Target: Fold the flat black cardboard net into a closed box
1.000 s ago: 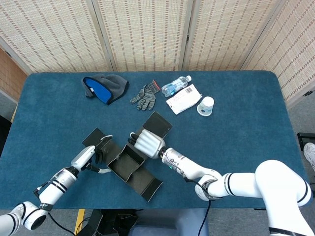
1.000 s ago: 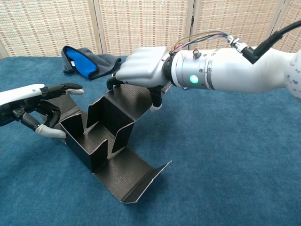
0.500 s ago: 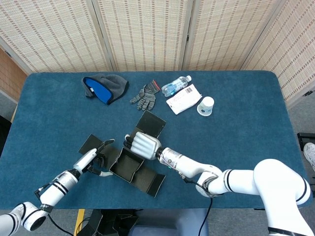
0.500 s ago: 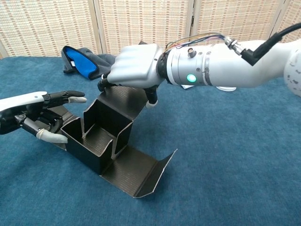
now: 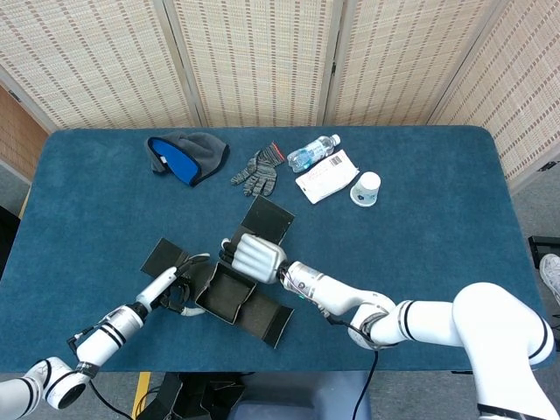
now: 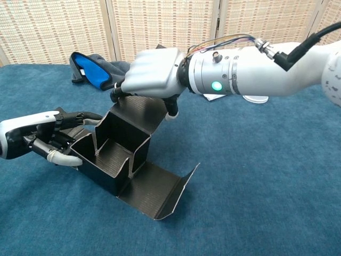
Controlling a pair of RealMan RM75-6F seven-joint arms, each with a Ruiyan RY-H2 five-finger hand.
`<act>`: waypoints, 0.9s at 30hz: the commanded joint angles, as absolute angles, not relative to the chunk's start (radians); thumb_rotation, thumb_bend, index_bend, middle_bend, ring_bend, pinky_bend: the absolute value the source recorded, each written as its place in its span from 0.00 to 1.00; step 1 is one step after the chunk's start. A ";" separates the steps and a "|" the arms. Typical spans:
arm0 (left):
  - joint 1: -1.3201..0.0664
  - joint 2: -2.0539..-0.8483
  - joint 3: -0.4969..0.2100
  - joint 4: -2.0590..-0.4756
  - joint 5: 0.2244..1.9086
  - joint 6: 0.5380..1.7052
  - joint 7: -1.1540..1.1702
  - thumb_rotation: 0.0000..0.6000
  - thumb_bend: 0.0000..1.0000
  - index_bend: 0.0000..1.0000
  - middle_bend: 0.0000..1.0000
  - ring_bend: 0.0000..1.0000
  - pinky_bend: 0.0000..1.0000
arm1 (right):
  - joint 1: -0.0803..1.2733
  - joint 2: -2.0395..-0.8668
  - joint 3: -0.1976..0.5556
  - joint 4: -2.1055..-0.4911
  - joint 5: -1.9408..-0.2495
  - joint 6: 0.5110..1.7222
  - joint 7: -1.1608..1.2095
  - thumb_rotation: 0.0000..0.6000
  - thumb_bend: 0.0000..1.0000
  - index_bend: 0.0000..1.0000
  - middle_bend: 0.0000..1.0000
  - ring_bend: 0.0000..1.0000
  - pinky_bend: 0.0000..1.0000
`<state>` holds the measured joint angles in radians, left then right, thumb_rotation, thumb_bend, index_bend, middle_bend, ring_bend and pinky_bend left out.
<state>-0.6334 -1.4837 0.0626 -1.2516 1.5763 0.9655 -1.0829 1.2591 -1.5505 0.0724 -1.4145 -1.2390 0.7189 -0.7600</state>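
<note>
Chest view shows me the black cardboard net (image 6: 125, 160) near the front edge of the desk (image 6: 277, 176), partly raised into an open tray with one long flap lying flat toward me and a back panel tilted up. My right hand (image 6: 152, 74) sits on top of that back panel, fingers curled over its upper edge, so I judge it holds the panel. My left hand (image 6: 56, 138) is at the tray's left wall with fingers loosely curled against it; whether it actually pinches the card I cannot tell.

To do this fold well, I would keep the left hand bracing that wall so the tray cannot slide, then press the back panel down along its crease rather than mid-panel. Pushing too fast would likely splay the inner walls.
</note>
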 commanded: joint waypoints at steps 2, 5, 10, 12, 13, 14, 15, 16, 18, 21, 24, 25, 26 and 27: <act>-0.629 -1.498 0.064 -1.242 1.573 0.969 -1.124 1.00 0.09 0.11 0.09 0.67 0.68 | 1.257 -1.551 0.074 -1.413 -1.236 0.719 -0.763 1.00 0.26 0.24 0.25 0.81 0.96; -0.629 -1.510 0.064 -1.230 1.575 0.972 -1.153 1.00 0.09 0.11 0.09 0.67 0.68 | 1.258 -1.552 0.073 -1.413 -1.234 0.717 -0.771 1.00 0.26 0.24 0.25 0.81 0.96; -0.632 -1.529 0.067 -1.212 1.592 0.985 -1.176 1.00 0.09 0.12 0.10 0.67 0.68 | 1.258 -1.556 0.076 -1.416 -1.234 0.719 -0.782 1.00 0.26 0.24 0.25 0.81 0.96; -0.636 -1.535 0.072 -1.205 1.603 0.988 -1.196 1.00 0.09 0.12 0.10 0.67 0.68 | 1.259 -1.557 0.076 -1.414 -1.231 0.717 -0.788 1.00 0.26 0.24 0.25 0.81 0.96; -0.638 -1.538 0.073 -1.200 1.606 0.989 -1.204 1.00 0.09 0.12 0.10 0.67 0.68 | 1.259 -1.558 0.077 -1.413 -1.229 0.718 -0.790 1.00 0.26 0.24 0.25 0.81 0.96; -0.639 -1.545 0.073 -1.193 1.607 0.991 -1.212 1.00 0.09 0.13 0.10 0.67 0.68 | 1.258 -1.559 0.079 -1.411 -1.226 0.719 -0.791 1.00 0.26 0.24 0.25 0.81 0.96; -0.640 -1.550 0.073 -1.188 1.609 0.993 -1.219 1.00 0.09 0.13 0.11 0.67 0.68 | 1.258 -1.559 0.080 -1.410 -1.224 0.718 -0.792 1.00 0.26 0.24 0.25 0.81 0.96; -0.641 -1.554 0.074 -1.183 1.611 0.994 -1.226 1.00 0.09 0.13 0.11 0.67 0.68 | 1.258 -1.559 0.080 -1.409 -1.223 0.718 -0.793 1.00 0.26 0.24 0.25 0.81 0.96; -0.642 -1.564 0.075 -1.172 1.612 0.995 -1.240 1.00 0.09 0.14 0.12 0.67 0.68 | 1.259 -1.559 0.079 -1.407 -1.221 0.717 -0.799 1.00 0.26 0.24 0.25 0.81 0.96; -0.644 -1.571 0.076 -1.164 1.612 0.995 -1.254 1.00 0.09 0.15 0.13 0.67 0.68 | 1.258 -1.560 0.080 -1.406 -1.217 0.716 -0.801 1.00 0.26 0.24 0.25 0.81 0.96; -0.650 -1.582 0.076 -1.152 1.609 0.988 -1.301 1.00 0.09 0.16 0.14 0.67 0.68 | 1.258 -1.563 0.082 -1.404 -1.215 0.718 -0.801 1.00 0.26 0.24 0.25 0.81 0.96; -0.652 -1.583 0.079 -1.148 1.613 0.988 -1.317 1.00 0.09 0.16 0.15 0.67 0.68 | 1.258 -1.563 0.082 -1.404 -1.216 0.719 -0.801 1.00 0.26 0.24 0.25 0.81 0.96; -0.655 -1.584 0.083 -1.142 1.620 0.989 -1.337 1.00 0.09 0.16 0.15 0.67 0.68 | 1.257 -1.565 0.082 -1.402 -1.216 0.719 -0.801 1.00 0.26 0.24 0.25 0.81 0.96; -0.657 -1.585 0.085 -1.137 1.622 0.990 -1.351 1.00 0.09 0.16 0.15 0.67 0.68 | 1.258 -1.565 0.081 -1.402 -1.216 0.718 -0.801 1.00 0.26 0.24 0.25 0.81 0.96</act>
